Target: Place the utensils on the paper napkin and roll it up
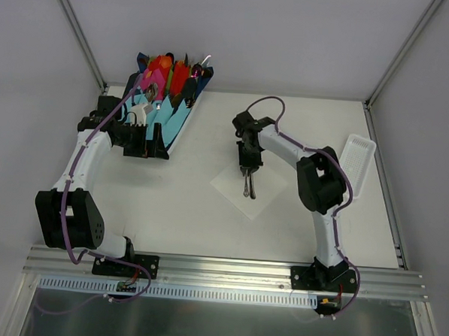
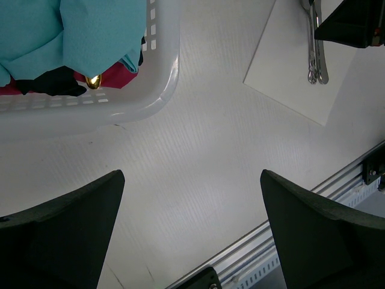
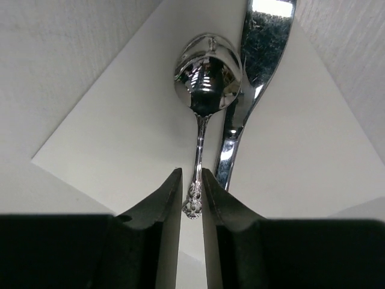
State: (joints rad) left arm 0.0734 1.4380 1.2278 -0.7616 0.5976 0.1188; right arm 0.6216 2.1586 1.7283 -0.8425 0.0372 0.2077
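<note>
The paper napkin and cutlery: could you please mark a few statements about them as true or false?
1. The spoon lies on the paper napkin. True.
2. The left gripper holds a utensil. False: it is open and empty.
3. The right gripper is shut on the spoon's handle end. True.
4. The paper napkin is rolled up. False: it lies flat.

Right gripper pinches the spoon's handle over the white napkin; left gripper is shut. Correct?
No: the left gripper is open, holding nothing, per the left wrist view. The right gripper does pinch the spoon over the napkin.
</note>
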